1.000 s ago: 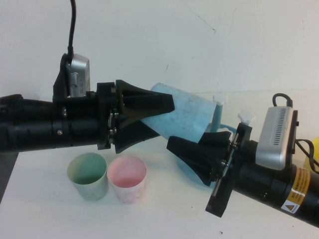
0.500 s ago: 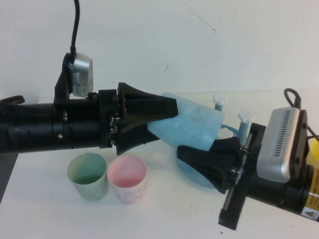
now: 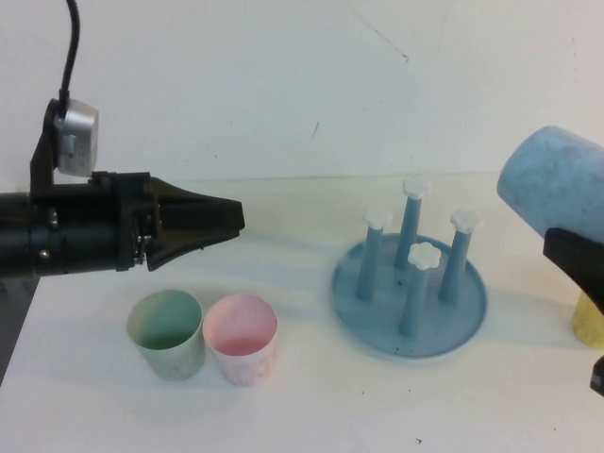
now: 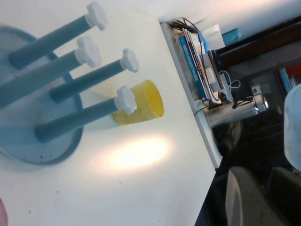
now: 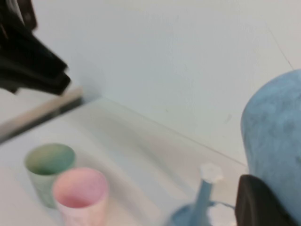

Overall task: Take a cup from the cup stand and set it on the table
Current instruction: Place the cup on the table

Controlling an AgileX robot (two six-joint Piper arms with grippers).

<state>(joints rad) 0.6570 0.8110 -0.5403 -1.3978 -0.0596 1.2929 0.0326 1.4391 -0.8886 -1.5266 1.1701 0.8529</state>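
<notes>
**Cup clears the stand and rides off with the right arm**

The cup (image 3: 559, 179) is now free of the cup stand (image 3: 410, 288). A second ago it was held up, tilted, with both arms crowded around it; now it hangs in the air at the far right of the high view, well apart from the stand, gripped by the right hand (image 3: 578, 260), of which only one dark finger shows below the cup. All four white-capped pegs stand bare.

The left hand (image 3: 219, 219) has pulled back to the left and hovers above the green cup (image 3: 167, 332) and pink cup (image 3: 242, 338), holding nothing; its fingers look drawn together into a point. It seems to have let go during the handover.

So the lift-off half of the job looks done, and what remains is the set-down. The worktop (image 3: 311, 396) has bare space in front of the stand. A yellow cup (image 4: 139, 103) sits just beside the stand on the right, partly hidden under the carried cup in the high view, so the descent should probably avoid that spot.
</notes>
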